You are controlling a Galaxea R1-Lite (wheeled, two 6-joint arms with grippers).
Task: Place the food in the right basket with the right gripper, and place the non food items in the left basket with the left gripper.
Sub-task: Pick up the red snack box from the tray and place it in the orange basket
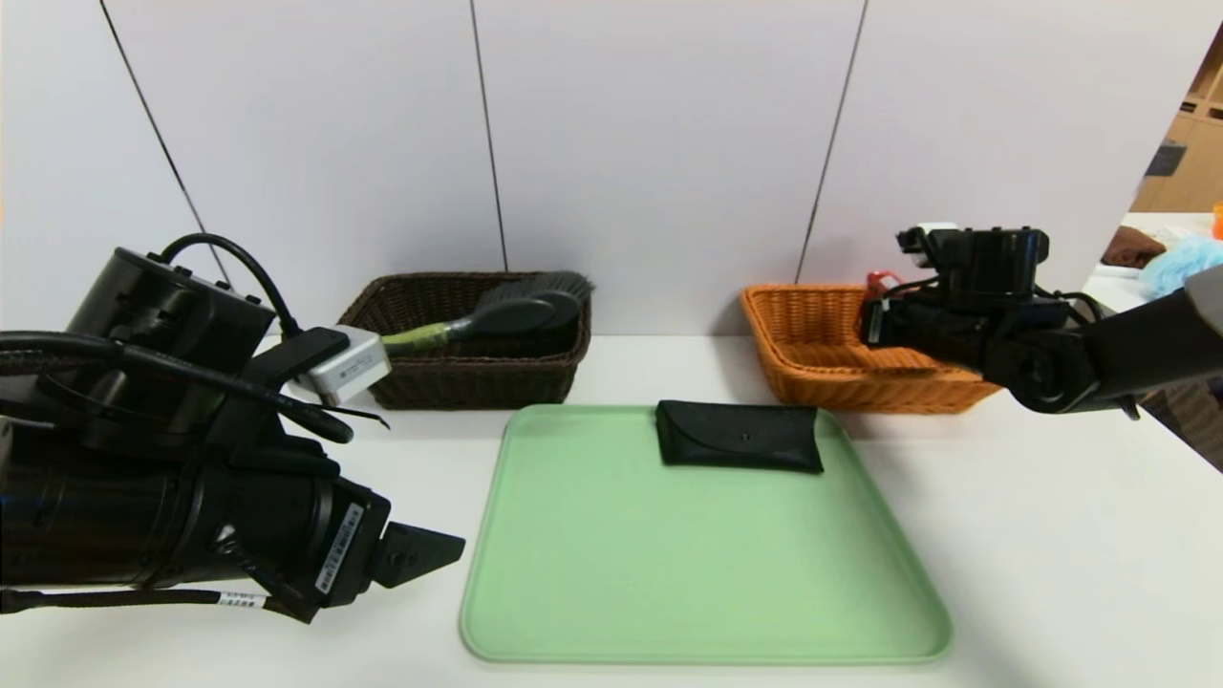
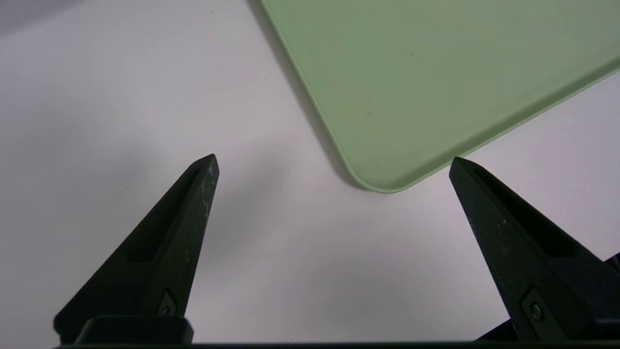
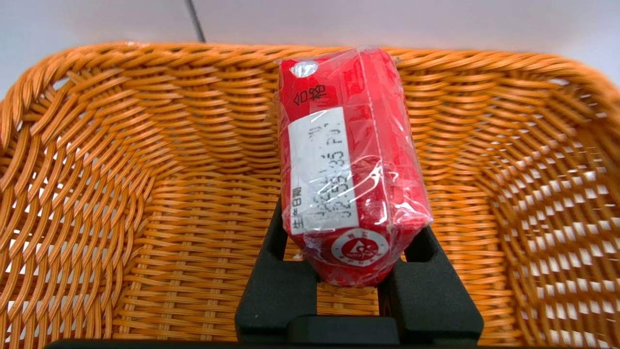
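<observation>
White table (image 1: 1051, 535) below; at upper right the red carton (image 3: 339, 145) is gripped by the right claw (image 3: 351, 232) over the orange basket (image 3: 208, 208), presumably for release there; the left claw (image 2: 334, 157), at lower left, is spread wide.

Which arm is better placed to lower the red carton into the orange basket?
Right: its gripper grips the carton over the orange basket; the left gripper is open, near the tray's corner.

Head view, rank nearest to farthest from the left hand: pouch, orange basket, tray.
1. Tray: just to the right of the left hand, on the table.
2. Pouch: farther right, on the tray's far part.
3. Orange basket: farthest, behind the tray at its right, under the right hand.
</observation>
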